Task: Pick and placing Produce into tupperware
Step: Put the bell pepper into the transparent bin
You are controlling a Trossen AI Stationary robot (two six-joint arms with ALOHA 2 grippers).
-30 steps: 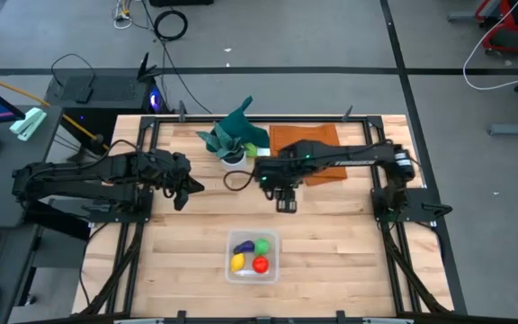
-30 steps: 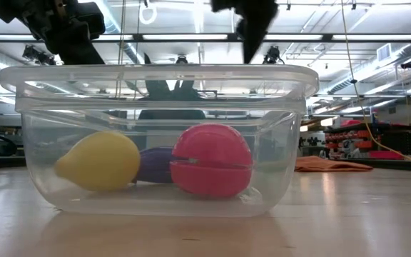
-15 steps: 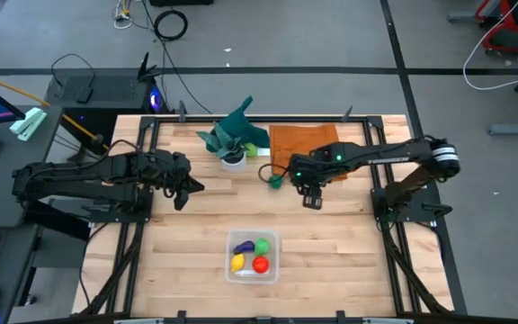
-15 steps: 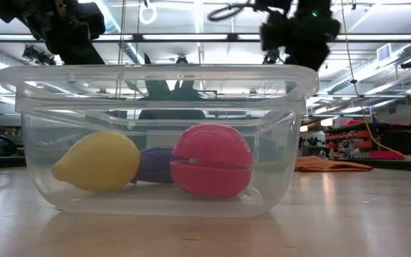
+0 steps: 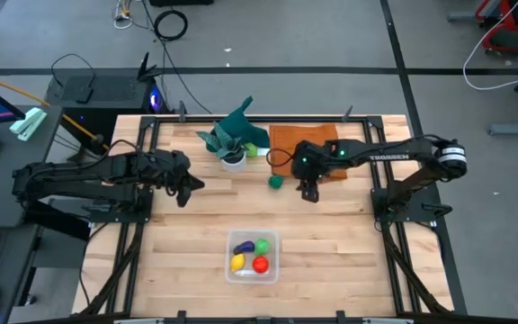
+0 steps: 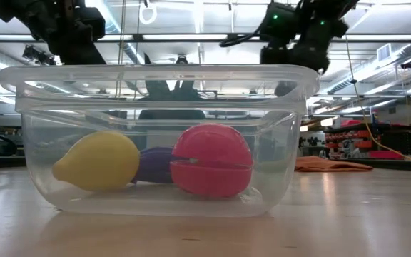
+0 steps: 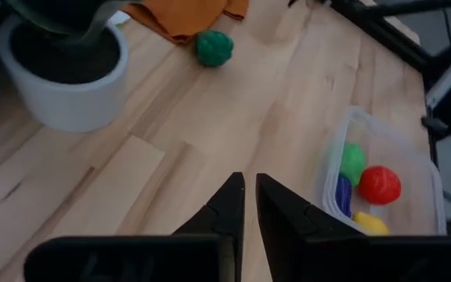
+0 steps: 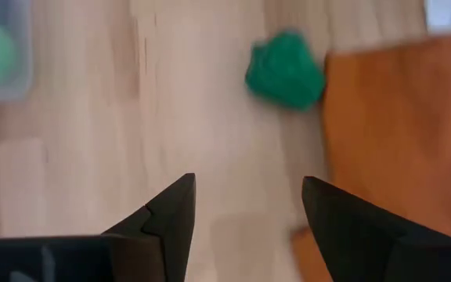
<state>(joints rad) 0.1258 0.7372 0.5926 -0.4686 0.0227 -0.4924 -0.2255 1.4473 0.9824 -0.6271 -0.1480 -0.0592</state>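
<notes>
Swinging back, right gripper (image 5: pixel 308 193) now spread empty near dark green produce (image 5: pixel 277 181). Left gripper (image 5: pixel 184 195) clenched, idle. Tupperware (image 5: pixel 252 256) awaits the fifth.

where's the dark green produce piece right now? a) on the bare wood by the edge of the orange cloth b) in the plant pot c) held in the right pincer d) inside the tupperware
a: the dark green piece lies on the table beside the orange cloth; the right pincer is open and empty, and the tupperware holds four other pieces.
</notes>
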